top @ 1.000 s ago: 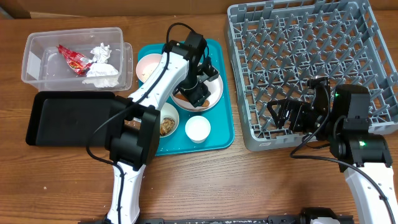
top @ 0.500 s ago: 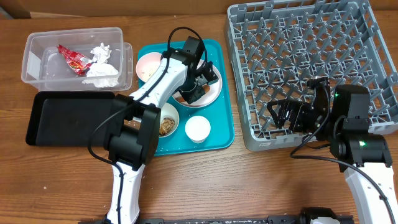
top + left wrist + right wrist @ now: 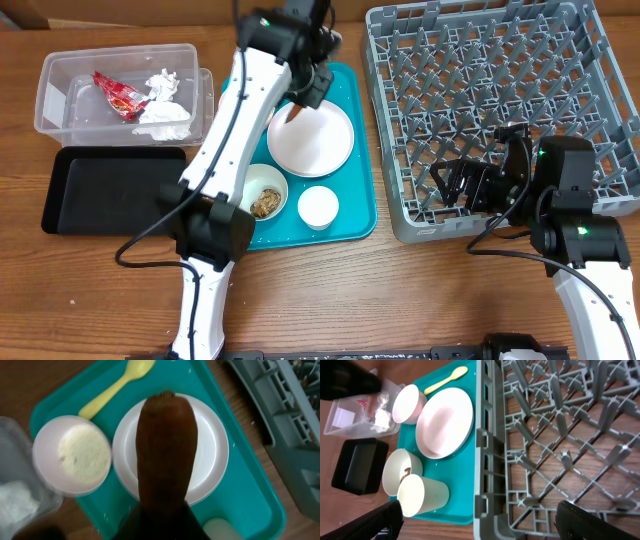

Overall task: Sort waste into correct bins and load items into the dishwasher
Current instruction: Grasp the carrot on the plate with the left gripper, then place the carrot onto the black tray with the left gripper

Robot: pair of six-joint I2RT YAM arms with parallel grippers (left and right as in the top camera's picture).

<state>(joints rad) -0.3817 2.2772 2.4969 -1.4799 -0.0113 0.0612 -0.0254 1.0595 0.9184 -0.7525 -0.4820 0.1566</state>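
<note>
Step in hand, as judged: waste sorting, food scraps; dish loading not begun.

- Nearest the robot, the right end effector (image 3: 447, 183) is poised over the near edge of the grey dish rack (image 3: 480, 60). Its fingers are spread apart and nothing is held. No dishes are seen in the rack.
- On the teal tray (image 3: 358, 200), the near row is taken by the small cup (image 3: 318, 206) and a bowl with brown scraps (image 3: 264, 195) just beside it.
- Beyond these lies the white plate (image 3: 315, 145), which looks bare.
- Above the plate, the left end effector (image 3: 308, 88) is clamped on a brown fried piece (image 3: 166, 455), which hangs clear of the plate surface.
- Past the plate sit the rice bowl (image 3: 72, 455) and the yellow spoon (image 3: 117, 385).
- To the left on the counter (image 3: 400, 290), the black tray (image 3: 110, 190) is seen without contents. Behind it, the clear tub (image 3: 70, 85) holds the red wrapper (image 3: 118, 95) and the white tissue (image 3: 165, 105).

Next move, as judged: the fried piece is to be carried left, off the teal tray. The black tray is presumed to be the food bin, since dry waste is already in the tub. A low release is called for, so that the piece is not bounced out of the shallow tray.
</note>
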